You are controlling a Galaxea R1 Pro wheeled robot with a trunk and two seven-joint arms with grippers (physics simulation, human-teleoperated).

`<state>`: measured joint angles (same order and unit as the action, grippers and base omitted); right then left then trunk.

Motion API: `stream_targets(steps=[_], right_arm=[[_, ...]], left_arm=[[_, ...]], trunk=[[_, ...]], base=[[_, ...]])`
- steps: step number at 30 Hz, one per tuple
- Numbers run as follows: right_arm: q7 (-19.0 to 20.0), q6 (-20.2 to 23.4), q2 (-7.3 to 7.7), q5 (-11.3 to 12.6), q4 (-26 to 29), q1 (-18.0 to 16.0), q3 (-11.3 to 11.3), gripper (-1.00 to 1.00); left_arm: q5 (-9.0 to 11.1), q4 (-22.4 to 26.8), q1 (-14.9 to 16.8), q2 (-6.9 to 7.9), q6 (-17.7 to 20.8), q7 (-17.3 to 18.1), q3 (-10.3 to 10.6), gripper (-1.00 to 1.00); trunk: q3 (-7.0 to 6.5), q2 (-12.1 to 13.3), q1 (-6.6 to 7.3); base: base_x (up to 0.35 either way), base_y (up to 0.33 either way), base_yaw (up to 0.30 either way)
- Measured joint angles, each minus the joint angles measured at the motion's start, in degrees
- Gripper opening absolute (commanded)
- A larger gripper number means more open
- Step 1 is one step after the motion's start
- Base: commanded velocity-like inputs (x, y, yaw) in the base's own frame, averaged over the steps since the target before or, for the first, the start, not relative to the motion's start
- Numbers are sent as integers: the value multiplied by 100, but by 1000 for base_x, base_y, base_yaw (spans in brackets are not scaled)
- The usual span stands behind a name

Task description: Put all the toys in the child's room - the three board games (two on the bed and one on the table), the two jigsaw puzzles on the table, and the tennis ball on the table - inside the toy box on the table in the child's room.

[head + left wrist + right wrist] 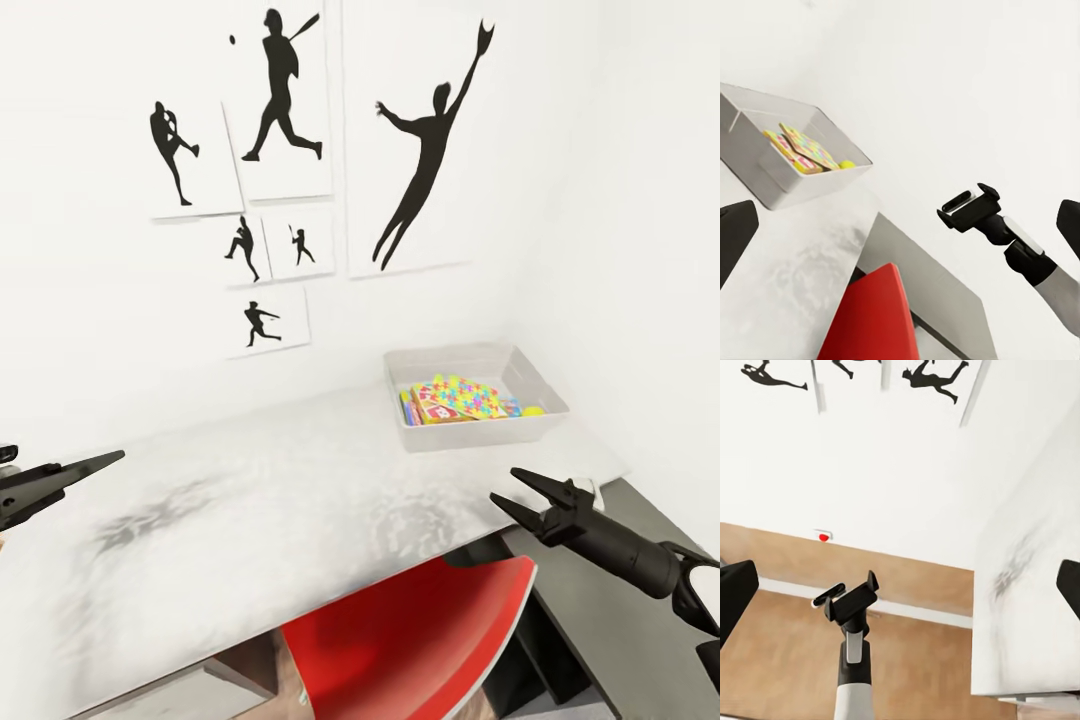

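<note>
The pale grey toy box (480, 432) stands at the far right corner of the mottled table (250, 500). Inside it lie a multicoloured jigsaw puzzle (470, 395), a red-printed board game (425, 410) partly under it, and the yellow tennis ball (533, 410). The left wrist view also shows the toy box (787, 180), puzzle (808, 146) and ball (847, 164). My left gripper (90, 475) hovers open at the table's left edge, holding nothing. My right gripper (505, 485) is open and empty above the table's front right corner, short of the box. The bed is out of view.
A red chair (420, 640) is tucked under the table's front edge. A dark grey ledge (620, 600) runs beside the table on the right. White walls close in behind and to the right, with black silhouette posters (280, 110). Wood floor (787, 660) lies left of the table.
</note>
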<state>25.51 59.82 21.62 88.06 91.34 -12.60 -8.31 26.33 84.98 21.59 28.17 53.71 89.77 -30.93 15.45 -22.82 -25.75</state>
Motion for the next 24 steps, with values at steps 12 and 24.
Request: stream_targets(steps=[12, 24], right_arm=[[0, -2, 0, 0, 0, 0, 0, 100], [0, -2, 0, -1, 0, 0, 0, 100]], left_arm=[[0, 0, 0, 2, 0, 0, -3, 100], [-1, 0, 0, 2, 0, 0, -9, 100]], trunk=[[-115, 0, 0], [-230, 0, 0]], base=[[0, 0, -77], [0, 0, -76]])
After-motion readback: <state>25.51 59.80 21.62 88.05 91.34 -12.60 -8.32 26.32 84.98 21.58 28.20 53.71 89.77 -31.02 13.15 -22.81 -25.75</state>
